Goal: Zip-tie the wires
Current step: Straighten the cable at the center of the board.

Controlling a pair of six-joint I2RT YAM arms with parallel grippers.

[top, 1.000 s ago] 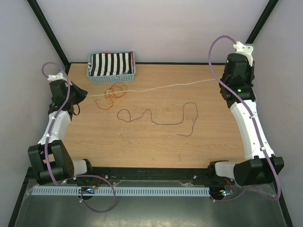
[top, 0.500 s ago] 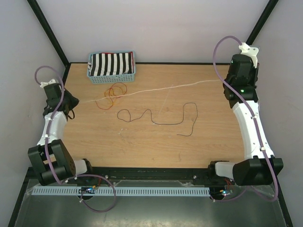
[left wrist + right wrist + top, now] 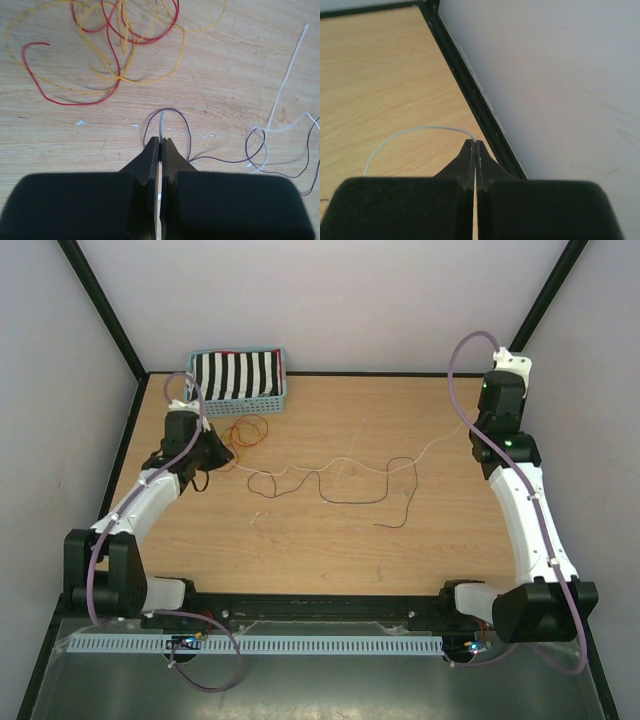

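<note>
The wires lie in two groups: red, orange and yellow loops [image 3: 245, 432] by the basket, and a long black-brown strand [image 3: 330, 488] curling across the table's middle. A thin white wire sags between both grippers and crosses the black-brown strand. My left gripper [image 3: 218, 453] is shut on its left end. In the left wrist view the left gripper [image 3: 160, 141] pinches the white wire inside a black-brown loop [image 3: 168, 111], with the coloured loops [image 3: 117, 45] beyond. My right gripper [image 3: 477, 430] is shut on the other end [image 3: 415, 130] by the right wall; its tips show in the right wrist view [image 3: 474, 142].
A blue basket [image 3: 236, 406] holding a black-and-white striped cloth stands at the back left, just behind the coloured loops. A black frame rail [image 3: 470, 90] and the white wall run close beside the right gripper. Thick purple cables loop off both arms.
My left gripper has swung from the table's left edge inward, next to the coloured loops, carrying its wire end. The white wire, taut before, now hangs slack over the black-brown strand.
</note>
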